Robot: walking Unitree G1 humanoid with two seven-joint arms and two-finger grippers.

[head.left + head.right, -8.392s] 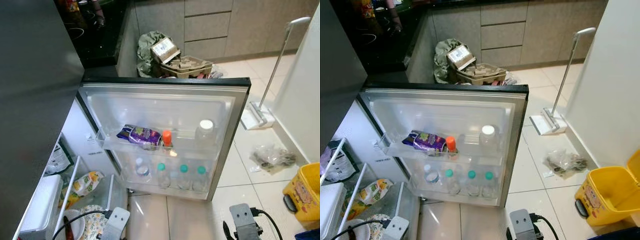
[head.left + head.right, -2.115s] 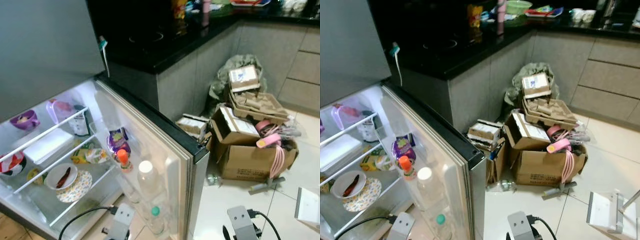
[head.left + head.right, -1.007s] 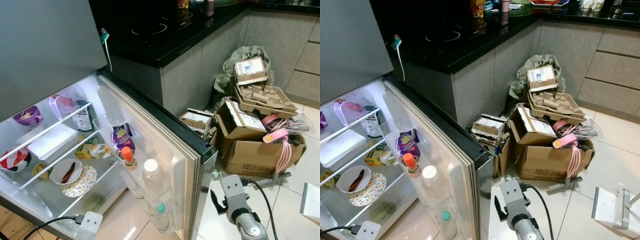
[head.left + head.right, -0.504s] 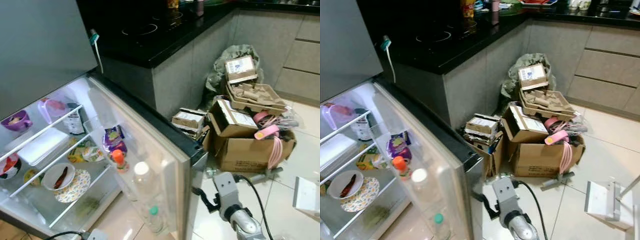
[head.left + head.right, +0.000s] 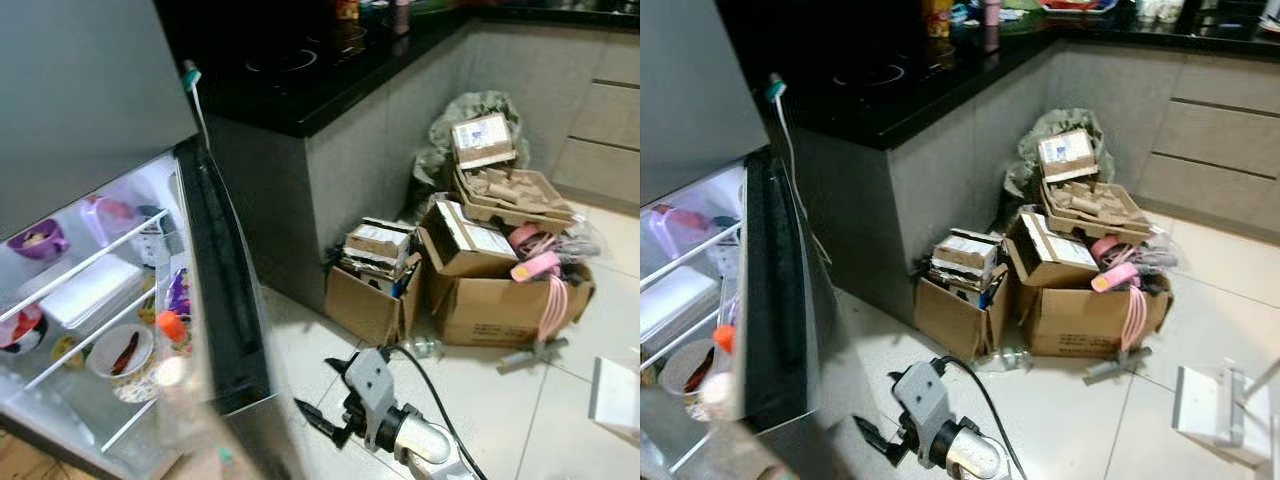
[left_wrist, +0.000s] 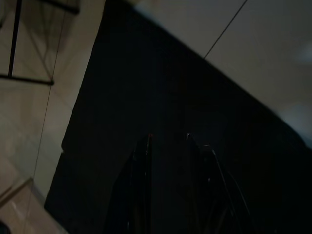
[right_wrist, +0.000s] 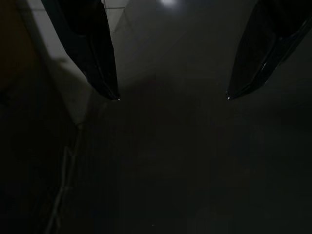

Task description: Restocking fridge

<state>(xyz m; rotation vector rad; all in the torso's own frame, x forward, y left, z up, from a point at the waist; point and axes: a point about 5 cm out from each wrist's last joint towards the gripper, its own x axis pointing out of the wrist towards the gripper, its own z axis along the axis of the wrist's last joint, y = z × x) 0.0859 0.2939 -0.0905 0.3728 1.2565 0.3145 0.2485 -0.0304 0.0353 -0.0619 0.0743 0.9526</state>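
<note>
The right end effector (image 5: 318, 425), fingers spread, reaches toward the outer face of the half-swung fridge door (image 5: 225, 300); the left end effector (image 6: 168, 141) points at a dark object over pale flooring, fingers slightly parted.

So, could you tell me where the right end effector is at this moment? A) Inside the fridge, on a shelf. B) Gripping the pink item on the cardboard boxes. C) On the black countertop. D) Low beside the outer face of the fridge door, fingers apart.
D: the right end effector sits low against the dark outer side of the fridge door, and the right wrist view shows its fingers spread apart.
</note>
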